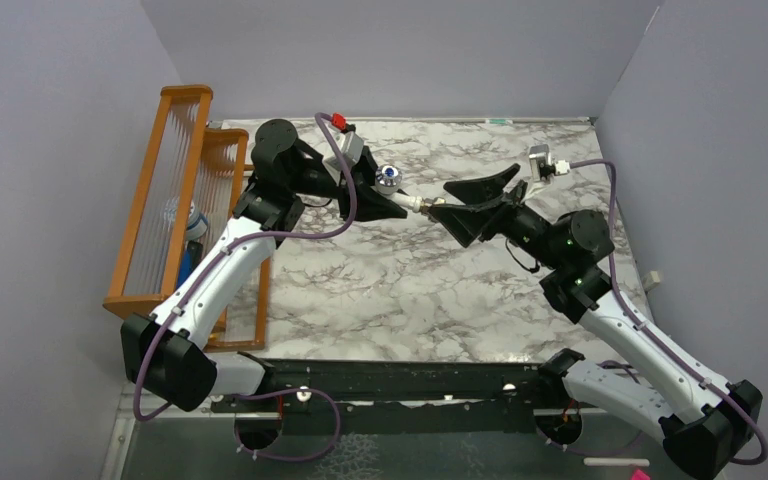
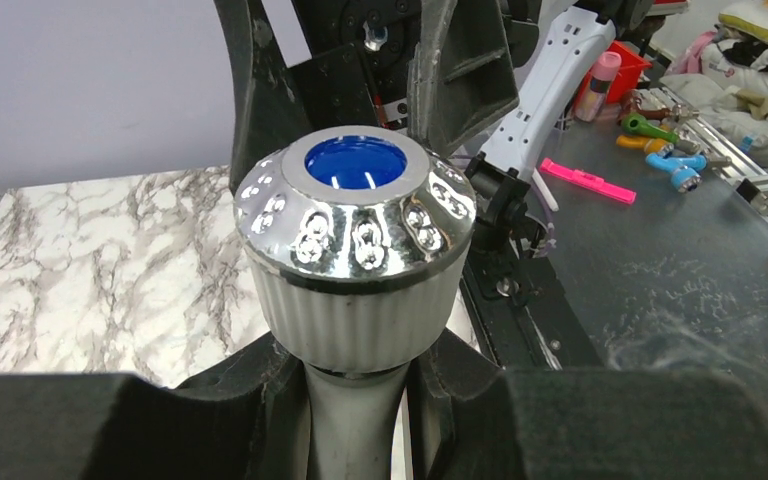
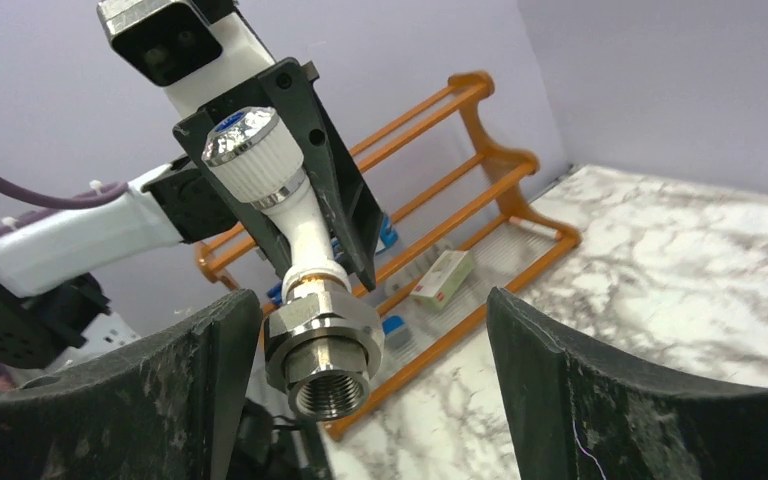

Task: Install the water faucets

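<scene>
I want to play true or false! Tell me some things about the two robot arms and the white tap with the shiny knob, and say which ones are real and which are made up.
1. The left gripper is shut on the faucet. True.
2. The right gripper is squeezed shut. False: its jaws stand wide open, one on each side of the faucet's metal end.
3. The middle of the knob is red. False: it is blue.
4. An orange rack stands at the left side of the table. True.
5. The faucet lies flat on the table. False: it is held up in the air.
</scene>
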You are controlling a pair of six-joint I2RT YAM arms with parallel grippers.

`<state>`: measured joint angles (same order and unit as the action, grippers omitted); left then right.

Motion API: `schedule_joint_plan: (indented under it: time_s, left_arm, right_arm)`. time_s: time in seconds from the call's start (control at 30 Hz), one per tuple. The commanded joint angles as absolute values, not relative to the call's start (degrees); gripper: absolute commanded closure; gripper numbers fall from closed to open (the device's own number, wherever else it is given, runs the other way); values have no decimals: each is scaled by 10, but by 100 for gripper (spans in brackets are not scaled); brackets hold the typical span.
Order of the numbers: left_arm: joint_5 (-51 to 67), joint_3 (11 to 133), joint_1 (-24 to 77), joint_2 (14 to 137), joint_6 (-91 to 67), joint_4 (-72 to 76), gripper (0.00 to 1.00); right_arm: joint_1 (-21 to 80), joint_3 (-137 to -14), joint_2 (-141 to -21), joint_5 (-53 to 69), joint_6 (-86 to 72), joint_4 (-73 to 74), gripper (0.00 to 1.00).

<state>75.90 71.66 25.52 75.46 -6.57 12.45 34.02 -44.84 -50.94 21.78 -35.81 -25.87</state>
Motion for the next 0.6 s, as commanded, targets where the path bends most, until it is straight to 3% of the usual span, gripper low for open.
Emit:
schedule_joint_plan:
  time_s: [0.0, 0.2, 0.3, 0.43, 0.57]
  left_arm:
    - [774, 722, 258, 729, -55, 140, 100]
    - [776, 721, 258, 729, -54, 140, 100]
    - [774, 720, 258, 727, -54, 140, 100]
    - [774, 721, 258, 727, -57, 140, 100]
    - [774, 722, 258, 727, -59, 139, 100]
  right_arm:
    - [338, -479, -501, 245, -223, -323, 12]
    - [338, -523, -504, 438, 4, -314, 14]
    - [338, -537, -503, 507, 145, -240, 17]
    - [338, -531, -500, 511, 322, -170, 20]
    - [338, -507, -498, 503, 399, -177, 23]
